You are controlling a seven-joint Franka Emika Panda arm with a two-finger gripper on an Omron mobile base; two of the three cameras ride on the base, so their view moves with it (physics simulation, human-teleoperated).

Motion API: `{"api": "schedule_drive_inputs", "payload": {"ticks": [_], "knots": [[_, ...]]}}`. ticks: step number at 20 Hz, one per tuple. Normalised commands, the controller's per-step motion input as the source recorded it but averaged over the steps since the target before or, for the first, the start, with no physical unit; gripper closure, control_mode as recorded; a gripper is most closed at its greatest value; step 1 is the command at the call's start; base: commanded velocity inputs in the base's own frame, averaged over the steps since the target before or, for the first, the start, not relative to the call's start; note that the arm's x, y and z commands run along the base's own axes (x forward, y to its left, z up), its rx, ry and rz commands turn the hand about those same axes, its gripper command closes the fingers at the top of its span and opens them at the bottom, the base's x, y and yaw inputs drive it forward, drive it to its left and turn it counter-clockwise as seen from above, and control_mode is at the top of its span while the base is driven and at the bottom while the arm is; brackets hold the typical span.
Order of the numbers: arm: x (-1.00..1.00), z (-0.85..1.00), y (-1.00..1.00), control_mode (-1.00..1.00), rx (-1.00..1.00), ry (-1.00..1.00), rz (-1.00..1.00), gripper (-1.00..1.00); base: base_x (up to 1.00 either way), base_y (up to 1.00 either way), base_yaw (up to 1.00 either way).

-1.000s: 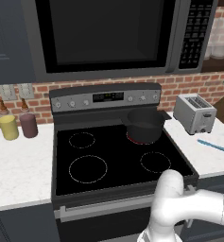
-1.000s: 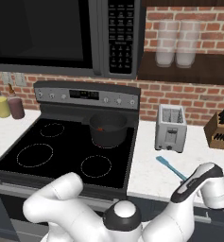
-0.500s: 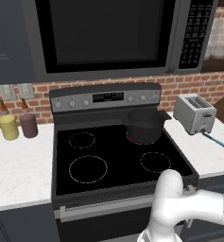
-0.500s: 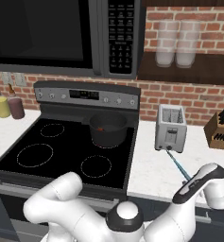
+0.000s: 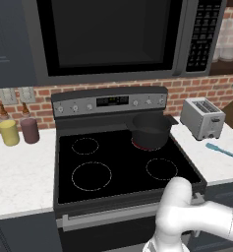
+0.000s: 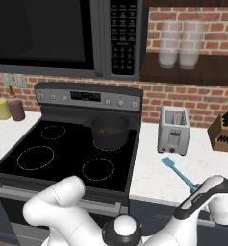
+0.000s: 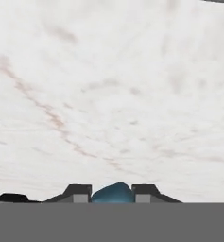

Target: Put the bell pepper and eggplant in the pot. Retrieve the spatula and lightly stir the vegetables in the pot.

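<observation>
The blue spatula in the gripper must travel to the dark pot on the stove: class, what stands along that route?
Nothing visible. The slim blue spatula lies over white marble counter; the round dark pot sits on the stove's rear burner. The silver toaster stands behind that line.

The light is even and soft in all views, without a clear source. Shadows are weak; a faint one lies under the pot [image 5: 150, 131] on the black stove [image 5: 118, 165]. The microwave door [image 6: 41, 33] is dark with almost no glare. The white counter [image 7: 111, 90] looks bright and slightly blurred from close. Edges are a little soft and pixelated, with no visible distortion.
</observation>
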Motion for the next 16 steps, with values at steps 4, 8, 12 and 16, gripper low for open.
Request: {"api": "schedule_drive_inputs", "payload": {"ticks": [4,8,12,16], "knots": [[0.00,0.00,0.13,-1.00,-0.06,-0.09,0.00,1.00,0.00,0.00,0.00],[0.11,0.00,0.10,-1.00,-0.05,-0.04,0.00,1.00,0.00,0.00,0.00],[0.01,0.26,0.06,-1.00,-0.04,-0.06,0.00,1.00,0.00,0.00,0.00],[-0.44,0.93,0.01,-1.00,-0.06,-0.13,0.00,1.00,0.00,0.00,0.00]]}}
